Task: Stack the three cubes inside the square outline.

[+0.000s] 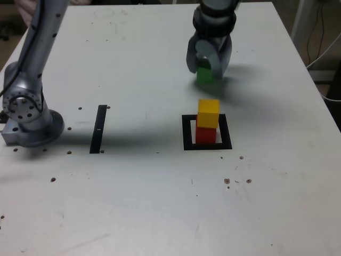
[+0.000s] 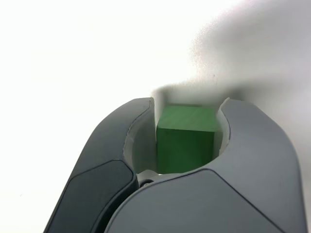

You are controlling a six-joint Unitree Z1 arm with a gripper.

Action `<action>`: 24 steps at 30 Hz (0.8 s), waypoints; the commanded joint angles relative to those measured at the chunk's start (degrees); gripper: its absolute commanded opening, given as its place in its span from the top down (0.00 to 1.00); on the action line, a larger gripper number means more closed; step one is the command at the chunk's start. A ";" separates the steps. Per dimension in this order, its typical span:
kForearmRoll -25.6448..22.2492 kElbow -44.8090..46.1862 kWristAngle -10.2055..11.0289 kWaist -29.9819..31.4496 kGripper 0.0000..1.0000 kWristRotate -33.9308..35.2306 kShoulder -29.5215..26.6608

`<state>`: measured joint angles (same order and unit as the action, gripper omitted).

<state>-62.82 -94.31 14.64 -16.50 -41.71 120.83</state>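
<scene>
While the yellow cube [image 1: 208, 113] sits stacked on the red cube [image 1: 205, 134] inside the square outline [image 1: 207, 146], well apart from the gripper [image 1: 207, 68] and nearer the exterior camera, the green cube [image 2: 187, 138] is just above the white table [image 1: 149, 202] between the jaws, which seem clamped on it, though contact on one side is unclear.

A robotics lab bench

A lab setting is suggested by a robot arm's base [image 1: 29, 120] bolted onto a plain white table [image 1: 133, 202] marked with black tape: a square outline [image 1: 187, 133] and a strip [image 1: 98, 129]. Cables [image 1: 319, 48] are seen beyond its edge.
</scene>
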 commanded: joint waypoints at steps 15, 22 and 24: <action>-16.33 -6.36 -1.23 12.60 0.74 15.48 -8.94; -17.57 -4.39 -6.78 18.21 0.74 26.99 -10.32; -17.58 -3.87 -7.31 19.28 0.74 29.69 -10.51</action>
<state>-80.32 -98.32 7.40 2.43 -12.93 110.84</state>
